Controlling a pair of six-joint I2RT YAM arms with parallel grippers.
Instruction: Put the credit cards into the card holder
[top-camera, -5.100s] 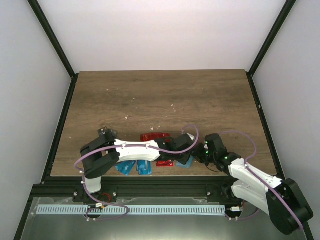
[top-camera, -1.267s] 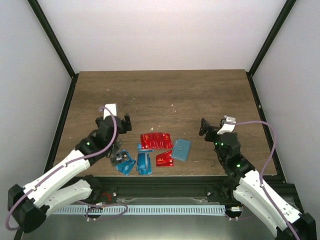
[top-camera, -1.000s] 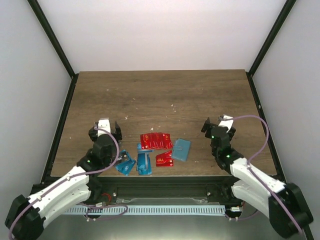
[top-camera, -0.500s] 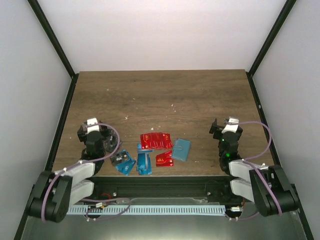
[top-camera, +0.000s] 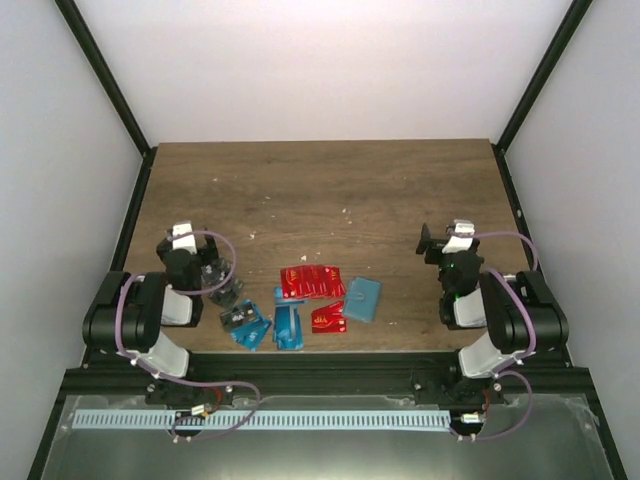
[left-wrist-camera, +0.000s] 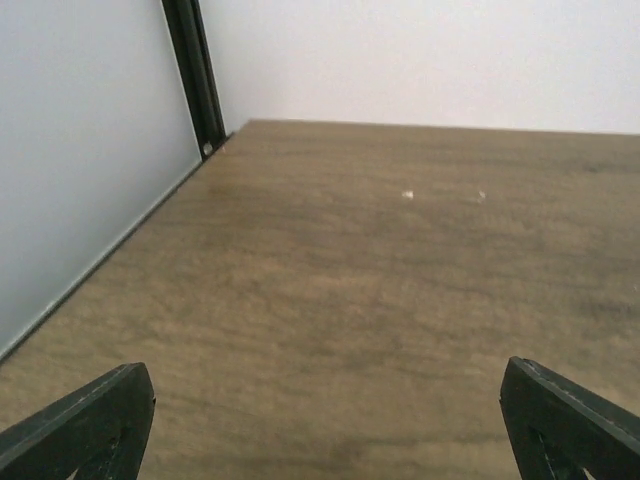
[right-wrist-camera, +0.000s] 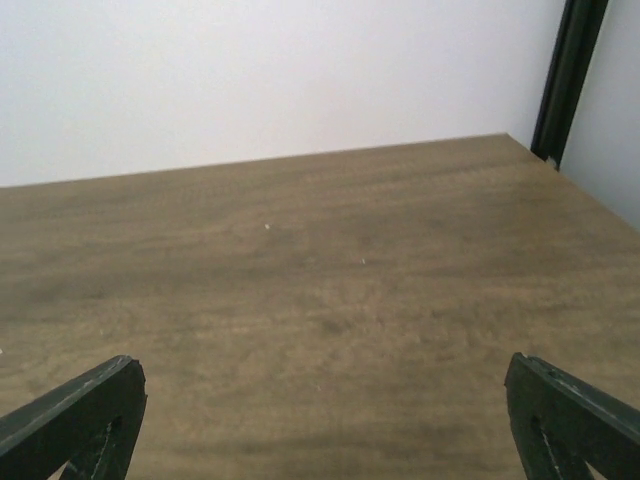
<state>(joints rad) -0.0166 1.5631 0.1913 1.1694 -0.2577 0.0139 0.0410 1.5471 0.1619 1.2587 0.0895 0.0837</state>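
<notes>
Table (top-camera: 320, 190): one card holder (top-camera: 364, 298), several overlapping cards (top-camera: 311, 281).

You see red credit cards (top-camera: 311, 281), blue credit cards (top-camera: 288, 327), a dark patterned card (top-camera: 237, 317), a dull teal card holder (top-camera: 363, 298) and a brown wood-grain counter (top-camera: 320, 190).

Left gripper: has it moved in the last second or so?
Yes. The left gripper has pulled back leftward, away from the red cards and toward the table's left edge, with its jaws open.
</notes>
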